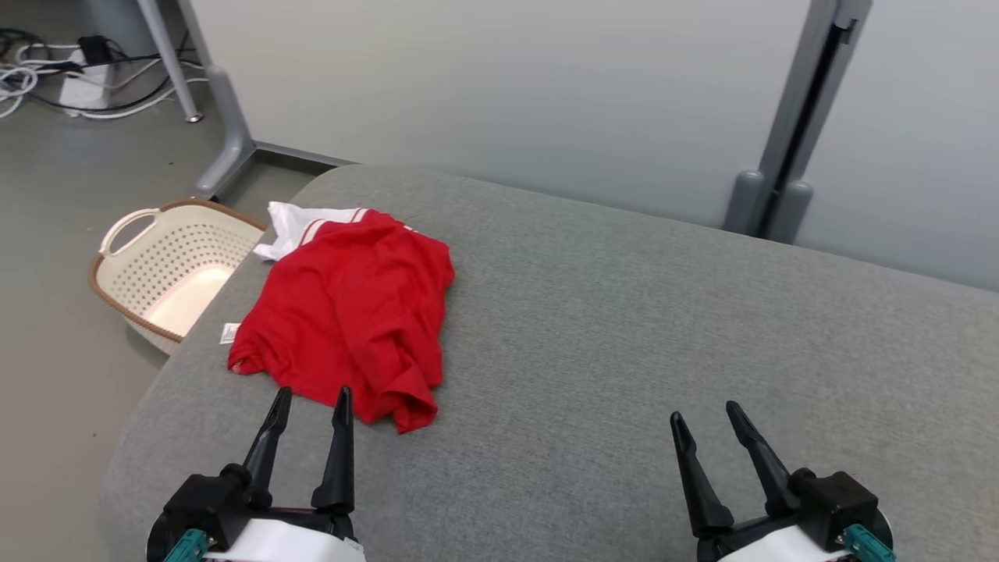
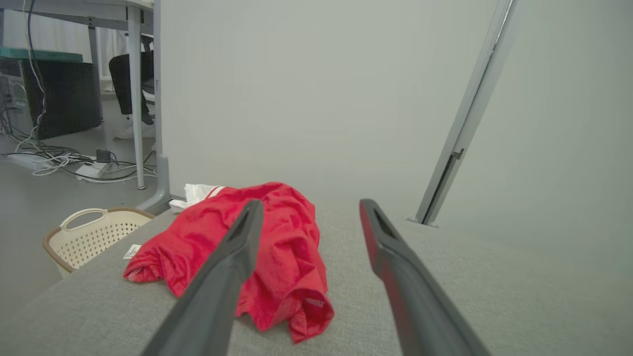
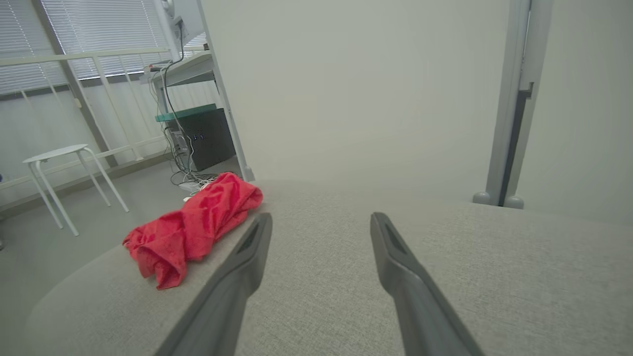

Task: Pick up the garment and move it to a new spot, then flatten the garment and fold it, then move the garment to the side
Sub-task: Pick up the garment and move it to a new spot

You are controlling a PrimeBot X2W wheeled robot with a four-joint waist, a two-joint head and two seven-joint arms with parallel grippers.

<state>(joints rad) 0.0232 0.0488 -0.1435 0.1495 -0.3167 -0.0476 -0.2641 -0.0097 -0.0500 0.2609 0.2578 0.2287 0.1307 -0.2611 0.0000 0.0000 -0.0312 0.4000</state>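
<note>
Black left end effector (image 1: 314, 393) hovers, splayed.

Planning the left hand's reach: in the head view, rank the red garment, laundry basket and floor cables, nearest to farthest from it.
1. The red garment, on the grey surface, ahead of the left hand.
2. The laundry basket, on the floor off the left edge.
3. The floor cables, far upper left.
</note>
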